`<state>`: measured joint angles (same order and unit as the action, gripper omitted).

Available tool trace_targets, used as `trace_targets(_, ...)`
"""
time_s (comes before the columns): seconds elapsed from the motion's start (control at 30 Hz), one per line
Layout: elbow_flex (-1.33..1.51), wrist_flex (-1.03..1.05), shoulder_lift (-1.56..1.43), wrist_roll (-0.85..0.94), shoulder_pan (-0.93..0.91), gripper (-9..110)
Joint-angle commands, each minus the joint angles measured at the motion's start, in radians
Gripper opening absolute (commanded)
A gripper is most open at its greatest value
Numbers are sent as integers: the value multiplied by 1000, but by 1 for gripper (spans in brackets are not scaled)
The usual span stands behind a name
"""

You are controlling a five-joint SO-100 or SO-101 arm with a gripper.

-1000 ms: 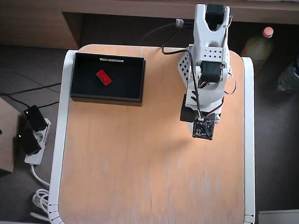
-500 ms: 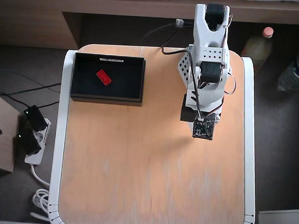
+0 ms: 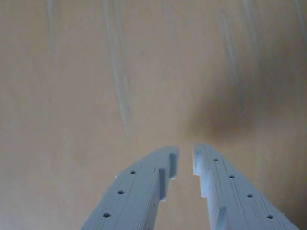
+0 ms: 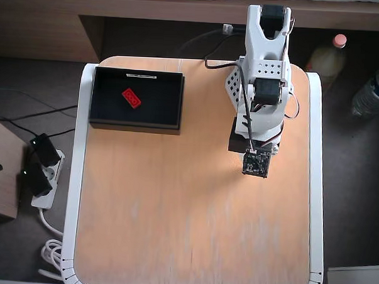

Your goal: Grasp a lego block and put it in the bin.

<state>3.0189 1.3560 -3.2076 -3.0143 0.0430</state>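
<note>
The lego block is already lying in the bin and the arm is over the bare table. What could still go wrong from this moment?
Little seems at stake. The lego block lies inside the bin, apart from the arm. The gripper, nearly closed on nothing, hangs low over the table; if it dips, the fingertips could scrape the wood. The bin's left wall sits at the table's left edge in the overhead view, so a careless sweep toward it could push it off.

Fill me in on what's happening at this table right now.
A single robot arm sits folded at the far right of the wooden table, handling nothing. In the wrist view its gripper holds nothing, fingers nearly together with a narrow gap, pointing at bare tabletop. The red lego block already lies inside the black bin at the table's far left in the overhead view, so the job looks done.
</note>
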Motion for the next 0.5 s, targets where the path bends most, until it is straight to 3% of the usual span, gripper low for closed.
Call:
trace_targets(0.0, 155, 11, -91, -14, 17, 0)
trace_targets(0.47, 155, 11, -91, 14, 17, 0)
